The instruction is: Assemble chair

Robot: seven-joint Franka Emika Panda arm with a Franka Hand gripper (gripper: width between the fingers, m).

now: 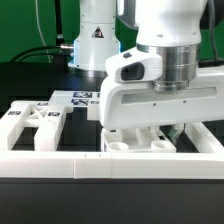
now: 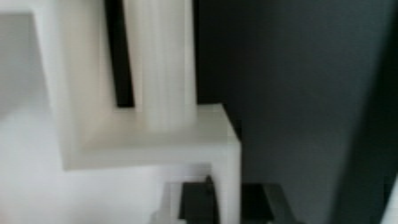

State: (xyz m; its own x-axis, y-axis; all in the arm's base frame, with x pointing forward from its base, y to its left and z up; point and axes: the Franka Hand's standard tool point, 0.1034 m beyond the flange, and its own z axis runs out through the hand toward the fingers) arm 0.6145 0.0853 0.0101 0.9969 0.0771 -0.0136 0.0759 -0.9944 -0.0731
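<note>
My gripper is low over the table, just behind the front rail. In the wrist view my gripper has its dark fingers on either side of a thin white wall of a chair piece, which is close and blurred. The jaws look closed on that wall. In the exterior view this white chair piece has round holes and lies under the gripper. A second chair piece, a flat slotted panel, lies on the exterior view's left, apart from the gripper.
The long white border rail runs along the front, close below the held piece. The marker board lies behind the slotted panel. The robot base stands at the back. More white parts lie on the exterior view's right.
</note>
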